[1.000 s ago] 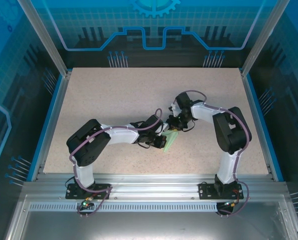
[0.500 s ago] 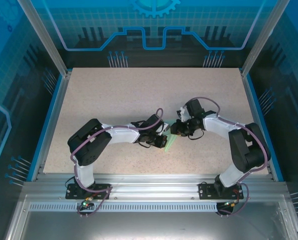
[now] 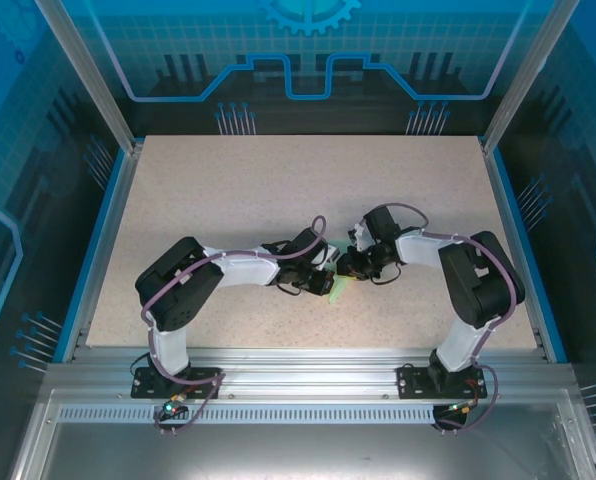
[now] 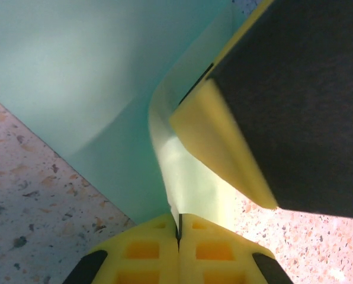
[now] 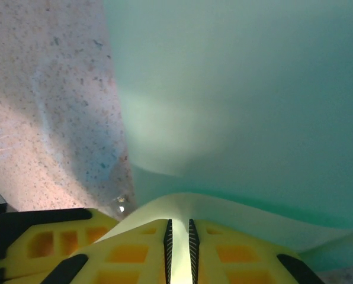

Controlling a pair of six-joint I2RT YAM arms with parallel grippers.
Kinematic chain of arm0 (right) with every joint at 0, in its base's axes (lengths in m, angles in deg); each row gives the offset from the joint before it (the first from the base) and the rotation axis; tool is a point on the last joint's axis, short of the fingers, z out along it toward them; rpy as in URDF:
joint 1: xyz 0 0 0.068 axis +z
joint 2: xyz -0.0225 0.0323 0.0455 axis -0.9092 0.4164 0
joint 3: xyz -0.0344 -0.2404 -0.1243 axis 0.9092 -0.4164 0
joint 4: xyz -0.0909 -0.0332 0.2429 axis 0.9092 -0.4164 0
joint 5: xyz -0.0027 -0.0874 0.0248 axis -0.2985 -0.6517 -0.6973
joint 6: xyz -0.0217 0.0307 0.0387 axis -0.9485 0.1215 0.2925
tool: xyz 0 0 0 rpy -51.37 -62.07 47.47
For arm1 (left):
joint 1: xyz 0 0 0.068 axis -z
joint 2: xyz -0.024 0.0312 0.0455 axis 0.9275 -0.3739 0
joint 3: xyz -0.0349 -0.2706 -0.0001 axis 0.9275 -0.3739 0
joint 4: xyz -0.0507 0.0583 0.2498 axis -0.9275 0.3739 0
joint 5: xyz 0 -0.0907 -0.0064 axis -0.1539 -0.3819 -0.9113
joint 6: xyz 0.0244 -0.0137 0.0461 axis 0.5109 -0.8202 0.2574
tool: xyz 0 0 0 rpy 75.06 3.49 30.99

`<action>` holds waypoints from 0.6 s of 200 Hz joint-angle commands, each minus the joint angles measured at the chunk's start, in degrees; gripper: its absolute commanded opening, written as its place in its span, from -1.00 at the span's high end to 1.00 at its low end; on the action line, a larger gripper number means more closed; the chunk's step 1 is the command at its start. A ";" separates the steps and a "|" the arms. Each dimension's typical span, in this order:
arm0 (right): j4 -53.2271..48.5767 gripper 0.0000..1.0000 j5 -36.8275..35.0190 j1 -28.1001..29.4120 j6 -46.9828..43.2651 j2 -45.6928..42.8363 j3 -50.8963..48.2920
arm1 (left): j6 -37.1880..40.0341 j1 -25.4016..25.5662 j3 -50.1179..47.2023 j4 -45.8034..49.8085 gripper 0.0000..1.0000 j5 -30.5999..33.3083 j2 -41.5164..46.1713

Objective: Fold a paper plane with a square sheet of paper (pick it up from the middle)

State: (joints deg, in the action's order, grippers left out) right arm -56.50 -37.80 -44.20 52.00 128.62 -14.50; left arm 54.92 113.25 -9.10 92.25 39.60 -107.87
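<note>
Paper sheet (image 4: 93, 83), partly folded, is held from one side: the left gripper (image 4: 178, 228) is clamped on one edge and the right gripper (image 5: 178, 234), facing it, is still part open around another, so a fold is likely under way; next, align edges and press the crease.

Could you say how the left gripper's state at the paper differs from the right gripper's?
The left gripper presses its pads flush on a thin edge of paper; the right gripper shows a narrow slit with a curved flap in it. The left reaches from the left, the right from opposite. Only the left is shut on the paper.
</note>
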 commanded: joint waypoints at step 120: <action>4.88 0.61 5.35 -5.99 -0.10 -4.30 -3.08 | 1.75 -0.37 2.22 4.79 0.97 0.82 -2.97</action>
State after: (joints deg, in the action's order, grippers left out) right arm -53.13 -34.72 -47.99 52.06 126.35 -17.34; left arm 55.14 113.25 -7.79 93.76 39.62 -108.53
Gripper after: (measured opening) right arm 0.194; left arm 0.059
